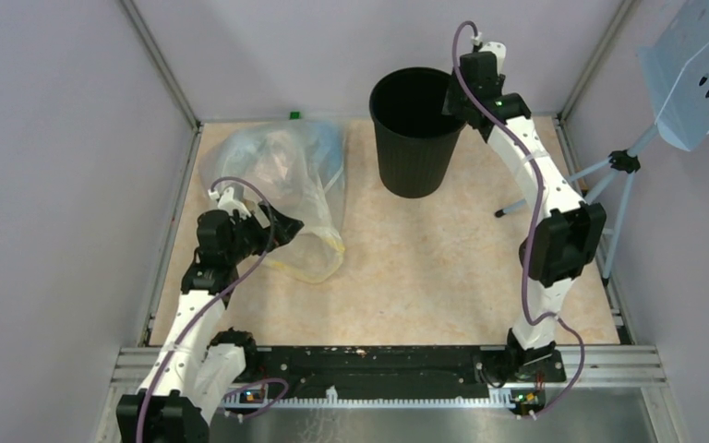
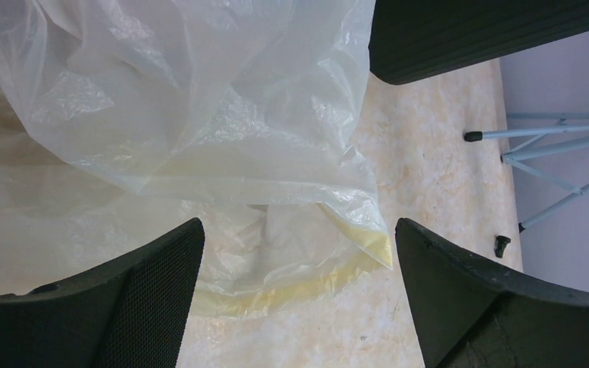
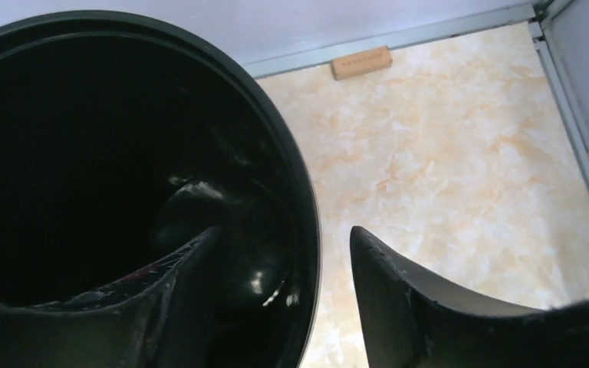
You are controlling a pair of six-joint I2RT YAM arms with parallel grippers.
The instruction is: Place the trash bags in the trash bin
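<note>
From above, I see the bin (image 1: pixel 415 138) upright on the counter (image 1: pixel 425 268), with the bag (image 1: pixel 282 180) lying crumpled to its left. My left hand (image 1: pixel 275 226) is at the bag's edge farther from the bin, and my right hand (image 1: pixel 455 100) is at the bin's right rim.

On the left wrist view, the fingers are spread wide, with bag film just ahead of them.

On the right wrist view, the hand is released and straddles the bin's rim, one finger inside.
</note>
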